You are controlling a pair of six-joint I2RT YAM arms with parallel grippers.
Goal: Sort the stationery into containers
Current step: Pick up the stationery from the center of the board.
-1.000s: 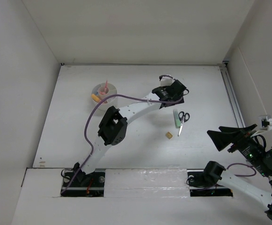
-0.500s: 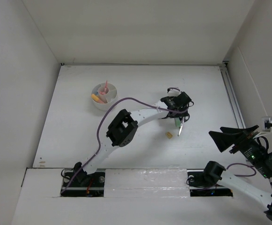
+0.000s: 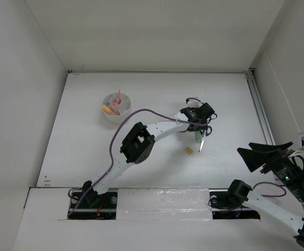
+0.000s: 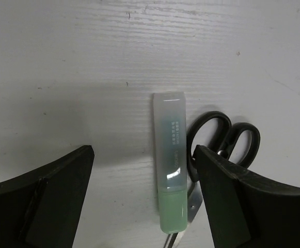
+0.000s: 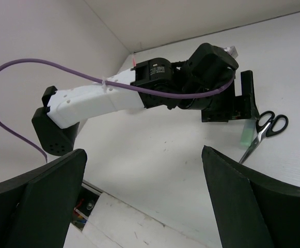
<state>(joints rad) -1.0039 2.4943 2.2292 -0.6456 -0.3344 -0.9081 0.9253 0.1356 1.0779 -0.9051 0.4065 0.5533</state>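
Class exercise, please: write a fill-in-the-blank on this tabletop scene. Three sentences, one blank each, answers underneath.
1. The ____ gripper hangs over the green highlighter, with one open finger on each side.
2. The scissors lying beside it have ____ handles.
3. The small eraser lies on the ____, not in the white cup.

Missing words: left; black; table
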